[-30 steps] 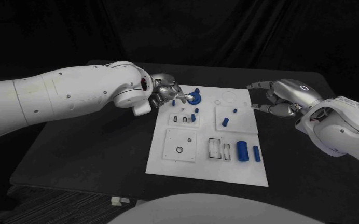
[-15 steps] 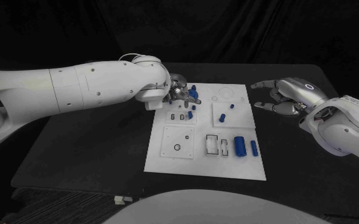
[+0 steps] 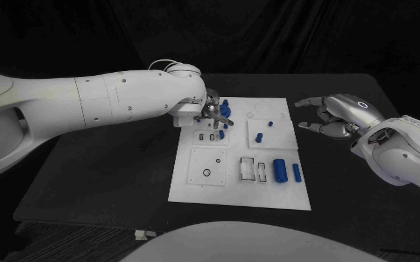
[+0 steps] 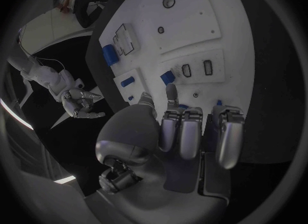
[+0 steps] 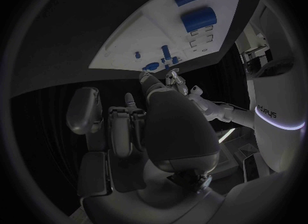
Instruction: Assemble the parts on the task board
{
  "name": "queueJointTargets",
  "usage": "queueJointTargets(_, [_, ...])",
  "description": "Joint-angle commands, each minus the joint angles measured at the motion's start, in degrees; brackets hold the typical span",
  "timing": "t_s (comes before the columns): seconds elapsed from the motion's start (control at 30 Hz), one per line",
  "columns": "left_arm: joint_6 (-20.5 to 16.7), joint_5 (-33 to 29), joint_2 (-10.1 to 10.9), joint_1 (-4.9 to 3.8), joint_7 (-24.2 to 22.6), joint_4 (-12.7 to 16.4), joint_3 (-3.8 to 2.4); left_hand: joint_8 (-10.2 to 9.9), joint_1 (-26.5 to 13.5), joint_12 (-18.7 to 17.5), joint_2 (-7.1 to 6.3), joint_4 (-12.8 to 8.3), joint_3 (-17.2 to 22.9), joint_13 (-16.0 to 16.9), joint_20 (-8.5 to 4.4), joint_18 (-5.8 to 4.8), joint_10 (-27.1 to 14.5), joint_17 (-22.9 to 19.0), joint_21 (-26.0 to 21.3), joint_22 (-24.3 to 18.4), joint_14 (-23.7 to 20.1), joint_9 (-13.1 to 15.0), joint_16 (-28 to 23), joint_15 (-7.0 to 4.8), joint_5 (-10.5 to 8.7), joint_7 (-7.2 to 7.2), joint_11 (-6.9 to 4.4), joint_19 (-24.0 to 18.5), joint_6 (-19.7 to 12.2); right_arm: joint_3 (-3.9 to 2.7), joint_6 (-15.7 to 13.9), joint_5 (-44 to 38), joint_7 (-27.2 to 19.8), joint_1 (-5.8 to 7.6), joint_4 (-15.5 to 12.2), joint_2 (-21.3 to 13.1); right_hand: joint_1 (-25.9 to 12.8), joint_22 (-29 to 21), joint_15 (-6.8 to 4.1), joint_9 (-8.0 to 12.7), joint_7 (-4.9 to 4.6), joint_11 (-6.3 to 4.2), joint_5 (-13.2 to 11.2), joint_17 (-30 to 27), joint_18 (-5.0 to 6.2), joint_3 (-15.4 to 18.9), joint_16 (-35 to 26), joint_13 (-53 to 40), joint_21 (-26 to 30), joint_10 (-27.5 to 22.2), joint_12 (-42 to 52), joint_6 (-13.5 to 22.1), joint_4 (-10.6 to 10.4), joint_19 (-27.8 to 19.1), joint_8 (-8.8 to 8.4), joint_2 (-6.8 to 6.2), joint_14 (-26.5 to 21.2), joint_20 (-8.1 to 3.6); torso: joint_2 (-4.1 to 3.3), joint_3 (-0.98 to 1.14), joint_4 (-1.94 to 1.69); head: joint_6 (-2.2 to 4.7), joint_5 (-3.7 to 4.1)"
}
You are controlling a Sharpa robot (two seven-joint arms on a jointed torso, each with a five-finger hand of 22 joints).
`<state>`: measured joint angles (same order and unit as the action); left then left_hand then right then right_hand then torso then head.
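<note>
The white task board (image 3: 198, 186) lies mid-table. My left hand (image 3: 208, 114) is over its far left corner, fingers empty beside a blue round part (image 3: 224, 110); blue peeks out between the fingertips (image 4: 182, 106) in the left wrist view. Small blue pegs (image 3: 261, 136) stand in the board's middle, and a big blue cylinder (image 3: 280, 170) with a slimmer one (image 3: 297, 173) lies near its right edge. My right hand (image 3: 331, 118) hovers off the board's right side, fingers apart and holding nothing. The right wrist view shows the board (image 5: 135, 41) beyond that hand.
The black table (image 3: 105, 171) has bare room left of the board and in front of it. My bulky left arm (image 3: 114, 107) reaches over the table's left half. Empty outlined slots (image 3: 250, 170) and a ring recess (image 3: 207, 173) mark the board's near part.
The left arm has swung in over the table and come down a little, its hand staying at the board's far left corner near the blue part. The right hand has barely moved.
</note>
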<state>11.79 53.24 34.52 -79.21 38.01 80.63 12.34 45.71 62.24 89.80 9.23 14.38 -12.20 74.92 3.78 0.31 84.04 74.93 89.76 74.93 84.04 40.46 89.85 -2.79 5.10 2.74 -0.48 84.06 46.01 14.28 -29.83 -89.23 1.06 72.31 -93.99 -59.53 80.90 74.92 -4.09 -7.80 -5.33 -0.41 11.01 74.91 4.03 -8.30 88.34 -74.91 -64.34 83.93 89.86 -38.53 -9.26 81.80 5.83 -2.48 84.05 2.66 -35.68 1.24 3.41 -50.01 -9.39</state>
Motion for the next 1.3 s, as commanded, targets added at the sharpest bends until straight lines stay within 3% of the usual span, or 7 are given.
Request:
queueJointTargets(0.03, [3.3,0.4,-0.2,-0.09,2.6,-0.1,-0.06,0.1,-0.9,0.2,-0.18,-0.3,0.7,15.1,-1.06,-0.31,6.0,15.1,0.2,15.1,6.0,2.8,0.2,-1.14,0.24,-0.74,-1.03,5.9,2.1,-0.04,-1.2,-0.3,-0.4,-0.30,0.2,0.0,-0.3,8.9,0.45,-0.1,-0.02,0.30,0.2,13.4,0.66,0.1,-0.2,-15.1,-0.1,6.1,0.1,-0.6,-0.3,0.3,0.28,0.44,5.4,0.02,0.17,0.08,0.26,0.01,-0.34])
queueJointTargets(0.23, [3.9,0.4,0.0,-0.08,3.1,0.0,-0.06,-0.4,-0.7,0.2,-0.18,-0.7,1.0,15.1,-1.29,-0.31,6.0,15.1,0.2,15.1,6.0,3.5,0.2,-1.36,0.43,-0.95,-1.24,5.9,2.6,-0.04,-1.5,-0.3,-0.5,-0.50,0.4,0.1,-0.4,8.8,0.45,-0.1,-0.02,0.30,0.3,13.3,0.71,0.1,-0.3,-15.1,0.2,6.1,0.1,-0.8,-0.4,0.2,0.31,0.44,5.4,0.03,0.29,0.31,0.36,0.01,-0.41])
queueJointTargets(0.73, [1.2,0.4,-0.2,0.47,0.6,-0.7,-0.04,-3.5,-0.6,0.2,0.09,-1.5,2.1,15.1,-1.51,-0.20,6.0,15.1,0.0,14.7,6.0,4.6,0.2,-1.44,1.15,-0.86,-1.24,5.6,2.8,-0.04,-1.9,-0.3,-0.7,-0.62,0.6,0.3,-0.5,8.8,0.45,-0.2,-0.07,0.31,0.4,13.3,0.73,0.1,-0.3,-15.1,0.2,6.0,0.1,-1.7,-0.5,0.2,0.50,0.51,5.4,0.03,0.64,0.47,0.30,0.01,-0.55])
queueJointTargets(0.87, [0.2,0.4,-0.5,0.88,-0.1,-1.2,-0.04,-5.2,-0.6,0.2,0.06,-1.8,2.4,15.1,-1.46,-0.16,6.0,15.1,0.0,14.5,6.0,4.7,0.2,-1.37,1.48,-0.73,-1.13,5.4,3.0,-0.04,-2.3,-0.3,-1.1,-0.69,0.6,0.2,-0.5,8.8,0.45,-0.3,-0.13,0.35,0.5,13.2,0.73,0.2,-0.4,-15.0,0.3,6.0,0.1,-2.3,-0.6,0.2,0.62,0.56,5.4,0.04,0.77,0.59,0.06,0.01,-0.27])
queueJointTargets(0.93, [-0.2,0.4,-0.7,1.14,-0.4,-1.4,-0.04,-6.7,-0.4,0.2,-0.02,-2.2,2.8,15.1,-1.41,-0.13,6.0,15.1,-0.1,14.5,6.0,4.6,0.2,-1.30,1.83,-0.62,-1.04,5.4,3.3,-0.04,-2.4,-0.3,-1.2,-0.72,0.6,0.2,-0.5,8.8,0.45,-0.3,-0.13,0.35,0.5,13.2,0.73,0.2,-0.4,-15.0,0.3,6.0,0.1,-2.3,-0.6,0.2,0.62,0.56,5.4,0.04,0.80,0.51,0.12,0.01,-0.36])
queueJointTargets(1.03, [-0.4,0.4,-0.9,1.54,-0.6,-1.6,-0.04,-10.7,-0.8,0.2,-0.18,-2.6,3.2,15.1,-1.16,-0.12,6.0,15.1,-0.1,14.4,6.0,4.0,0.2,-1.01,1.90,-0.19,-0.69,5.3,4.1,-0.04,-2.4,-0.3,-1.3,-0.74,0.6,0.2,-0.5,8.8,0.46,-0.3,-0.14,0.35,0.5,13.2,0.74,0.2,-0.4,-14.8,0.4,5.8,-0.1,-2.5,-0.6,0.2,0.67,0.57,5.4,0.04,0.87,0.42,0.21,0.01,-0.59])
queueJointTargets(1.3, [-0.4,0.4,-1.2,2.53,-0.8,-2.1,-0.04,-11.6,-0.9,0.2,-0.21,-2.7,3.4,15.1,-1.08,-0.12,6.0,15.1,-0.1,14.4,6.0,4.0,0.2,-0.94,1.78,-0.16,-0.64,5.3,4.7,-0.04,-2.5,-0.3,-1.5,-0.78,0.7,0.2,-0.6,8.8,0.47,-0.3,-0.15,0.36,0.5,13.1,0.75,0.2,-0.5,-14.7,0.4,5.7,-0.3,-2.6,-0.7,0.2,0.71,0.58,5.3,0.04,0.99,0.48,0.21,0.01,-0.58])
